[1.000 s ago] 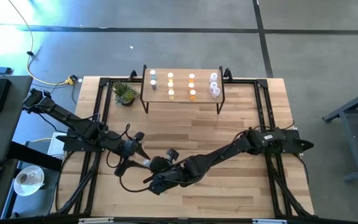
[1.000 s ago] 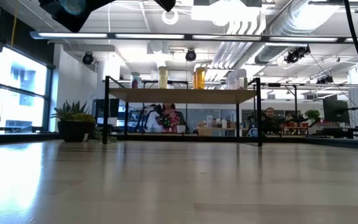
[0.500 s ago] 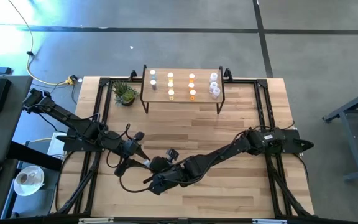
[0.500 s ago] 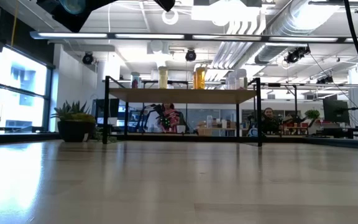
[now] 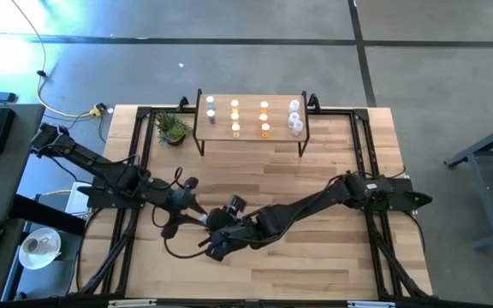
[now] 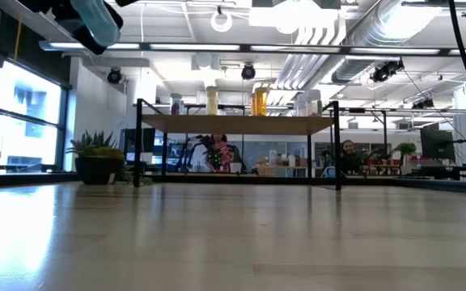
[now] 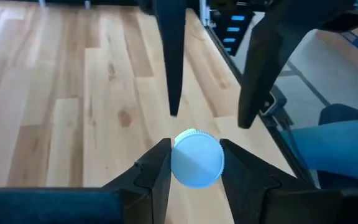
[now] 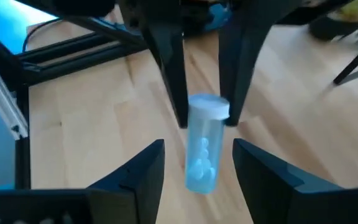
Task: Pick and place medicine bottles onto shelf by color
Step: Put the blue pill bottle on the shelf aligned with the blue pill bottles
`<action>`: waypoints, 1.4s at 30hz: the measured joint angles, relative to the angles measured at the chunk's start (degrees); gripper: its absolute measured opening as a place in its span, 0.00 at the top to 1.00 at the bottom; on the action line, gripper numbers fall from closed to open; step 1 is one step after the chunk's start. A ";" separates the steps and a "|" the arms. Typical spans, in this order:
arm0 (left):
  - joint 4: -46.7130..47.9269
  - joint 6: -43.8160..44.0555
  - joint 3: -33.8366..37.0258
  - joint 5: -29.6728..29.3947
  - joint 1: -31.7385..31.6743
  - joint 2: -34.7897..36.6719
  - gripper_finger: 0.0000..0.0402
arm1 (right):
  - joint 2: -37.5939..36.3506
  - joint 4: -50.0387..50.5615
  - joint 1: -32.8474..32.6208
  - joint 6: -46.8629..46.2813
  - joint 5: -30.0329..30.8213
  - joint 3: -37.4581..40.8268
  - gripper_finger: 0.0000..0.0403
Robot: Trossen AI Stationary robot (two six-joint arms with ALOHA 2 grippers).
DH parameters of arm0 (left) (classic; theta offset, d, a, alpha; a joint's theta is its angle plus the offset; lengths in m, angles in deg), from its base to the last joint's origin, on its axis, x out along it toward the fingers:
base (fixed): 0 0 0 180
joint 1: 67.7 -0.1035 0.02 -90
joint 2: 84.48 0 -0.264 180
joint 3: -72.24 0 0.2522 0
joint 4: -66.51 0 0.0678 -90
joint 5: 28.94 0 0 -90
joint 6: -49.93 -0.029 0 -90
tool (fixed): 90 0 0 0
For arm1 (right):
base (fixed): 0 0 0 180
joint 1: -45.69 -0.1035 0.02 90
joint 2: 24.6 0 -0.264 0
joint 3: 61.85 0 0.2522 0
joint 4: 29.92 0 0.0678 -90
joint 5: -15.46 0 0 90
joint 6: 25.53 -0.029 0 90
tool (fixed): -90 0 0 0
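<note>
In the high view we count eleven bottles (image 5: 264,117) standing on the shelf (image 5: 248,120) in four columns: two pale blue, three yellow, three orange and three white. One potted plant (image 5: 172,128) sits just beside the shelf's left end. Both arms meet over the near middle of the table (image 5: 332,257), the left gripper (image 5: 195,212) facing the right gripper (image 5: 214,226). The bottle between them is too small to make out here. Since a second ago the right arm's wrist has shifted a little toward the shelf, while the shelf's rows look unchanged. In the low view the shelf carries the bottles along its top, with the plant at its left. A dark arm part with a pale blue patch (image 6: 97,20) hangs at the upper left corner, lower and further in than a second ago. In the left wrist view the left gripper's fingers (image 7: 160,165) pinch one pale blue bottle (image 7: 196,159) at its white cap, above the table. The right gripper's two fingers stand spread beyond it. In the right wrist view the same bottle hangs cap-first from the left gripper's fingers. The right gripper's own fingers (image 8: 143,165) are spread on either side of its body, apart from it.
</note>
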 joint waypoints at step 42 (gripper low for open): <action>41.17 -17.55 -33.28 -5.17 -48.19 -5.75 0.71 | -12.35 43.34 18.13 6.85 10.52 0.02 0.55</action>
